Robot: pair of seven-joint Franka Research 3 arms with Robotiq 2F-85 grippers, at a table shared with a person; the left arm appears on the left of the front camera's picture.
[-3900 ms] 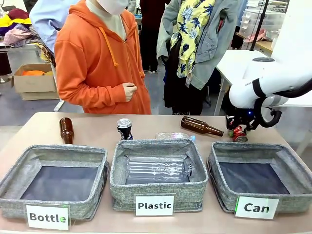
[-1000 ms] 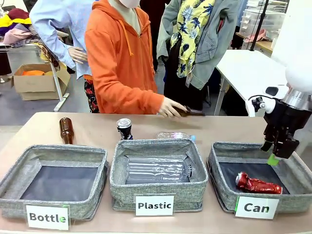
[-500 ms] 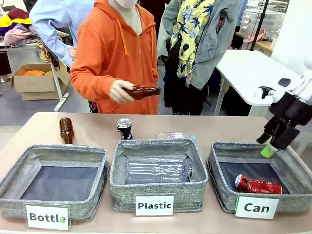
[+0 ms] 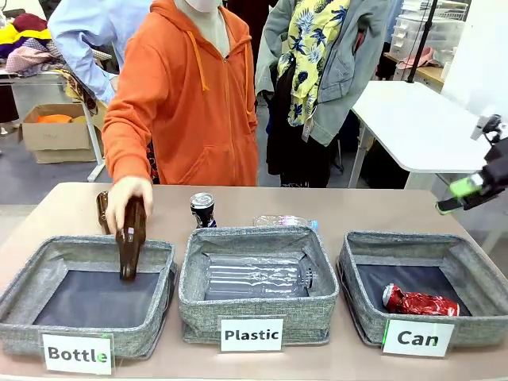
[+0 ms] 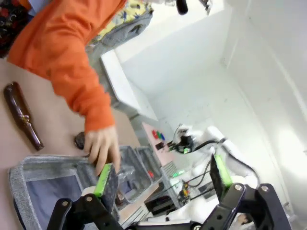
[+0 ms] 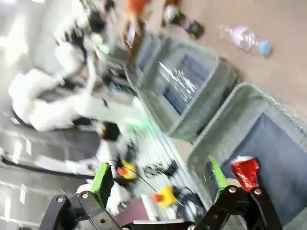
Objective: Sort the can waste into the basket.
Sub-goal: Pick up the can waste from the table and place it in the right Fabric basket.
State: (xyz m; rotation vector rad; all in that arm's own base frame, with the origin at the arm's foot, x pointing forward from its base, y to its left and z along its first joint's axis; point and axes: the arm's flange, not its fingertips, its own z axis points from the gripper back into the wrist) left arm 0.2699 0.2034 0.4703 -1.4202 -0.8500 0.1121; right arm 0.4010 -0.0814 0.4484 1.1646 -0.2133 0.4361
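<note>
You found the crushed red can (image 4: 421, 302) lying in the basket (image 4: 397, 240). The right end effector (image 4: 459, 195) hung open and empty beside it; the left end effector (image 5: 160, 170) was open too.

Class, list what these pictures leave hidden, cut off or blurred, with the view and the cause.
- Front view: dark can, base hidden behind the Plastic basket rim.
- Front view: right gripper, body cut by the right edge.
- Right wrist view: red can, print smeared by motion blur.
</note>
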